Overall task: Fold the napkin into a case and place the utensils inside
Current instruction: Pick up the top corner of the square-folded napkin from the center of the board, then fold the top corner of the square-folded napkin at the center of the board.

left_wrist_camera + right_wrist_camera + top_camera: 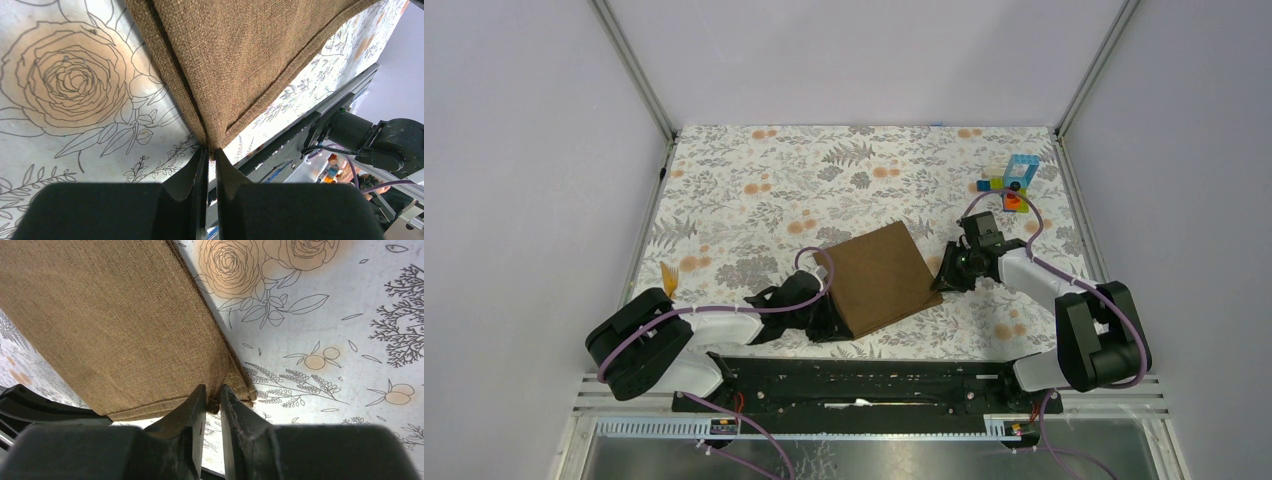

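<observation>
The brown napkin (879, 275) lies folded over on the floral table cover in the middle of the top view. My left gripper (824, 318) is shut on its near left corner; in the left wrist view the napkin (240, 60) runs into my left gripper (211, 152). My right gripper (942, 281) is closing on the napkin's right corner; the right wrist view shows the napkin (110, 320) between that gripper's fingers. A yellow-orange utensil (668, 278) lies at the left edge of the table, partly behind the left arm.
A stack of colourful toy blocks (1014, 180) stands at the back right. The metal base rail (854, 385) runs along the near edge. Frame posts and grey walls close in the table on the left, right and back.
</observation>
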You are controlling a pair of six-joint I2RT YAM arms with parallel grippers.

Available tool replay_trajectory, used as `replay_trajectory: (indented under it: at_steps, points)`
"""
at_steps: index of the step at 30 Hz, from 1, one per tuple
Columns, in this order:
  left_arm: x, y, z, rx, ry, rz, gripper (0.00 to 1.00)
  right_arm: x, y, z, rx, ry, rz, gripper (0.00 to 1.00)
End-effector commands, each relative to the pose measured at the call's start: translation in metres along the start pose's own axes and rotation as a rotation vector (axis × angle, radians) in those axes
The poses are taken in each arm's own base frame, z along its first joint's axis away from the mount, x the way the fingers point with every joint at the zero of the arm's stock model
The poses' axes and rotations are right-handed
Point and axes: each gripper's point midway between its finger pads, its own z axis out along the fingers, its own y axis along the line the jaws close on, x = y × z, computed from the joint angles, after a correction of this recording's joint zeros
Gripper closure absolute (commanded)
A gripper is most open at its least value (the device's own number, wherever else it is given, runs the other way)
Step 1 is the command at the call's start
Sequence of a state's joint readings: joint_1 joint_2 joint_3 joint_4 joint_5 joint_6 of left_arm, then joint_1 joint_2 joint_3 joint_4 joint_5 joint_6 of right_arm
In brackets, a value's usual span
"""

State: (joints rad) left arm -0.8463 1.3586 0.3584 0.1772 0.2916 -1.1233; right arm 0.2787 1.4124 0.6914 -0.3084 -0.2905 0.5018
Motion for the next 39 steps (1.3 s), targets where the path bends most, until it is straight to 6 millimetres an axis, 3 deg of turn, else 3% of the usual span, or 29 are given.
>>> replay_trajectory:
  at_steps: [1, 6, 12, 20, 26, 29, 32, 39]
  points:
    - [0.015, 0.048, -0.001, -0.165, 0.029, -0.004, 0.88, -0.006, 0.001, -0.010, 0.009, -0.039, -0.021, 0.80]
    - [0.014, 0.047, -0.001, -0.163, 0.028, -0.005, 0.87, -0.005, 0.011, -0.010, -0.051, -0.014, -0.061, 1.00]
    - [0.016, 0.047, 0.001, -0.164, 0.038, 0.004, 0.87, -0.004, 0.041, 0.003, -0.192, 0.081, -0.140, 1.00]
    - [0.018, 0.050, 0.001, -0.175, 0.041, -0.002, 0.88, -0.010, 0.120, 0.026, -0.326, 0.144, -0.257, 1.00]
    - [0.019, 0.053, 0.002, -0.184, 0.040, -0.009, 0.88, -0.006, 0.179, 0.057, -0.424, 0.204, -0.278, 1.00]
    - [0.020, 0.054, 0.002, -0.189, 0.041, -0.011, 0.88, -0.007, 0.197, 0.070, -0.442, 0.214, -0.277, 1.00]
    - [0.021, 0.054, 0.001, -0.187, 0.044, -0.016, 0.85, -0.014, 0.205, 0.081, -0.444, 0.200, -0.263, 1.00]
    - [0.016, 0.038, -0.012, -0.159, 0.018, -0.005, 0.63, -0.017, 0.214, 0.091, -0.460, 0.209, -0.242, 1.00]
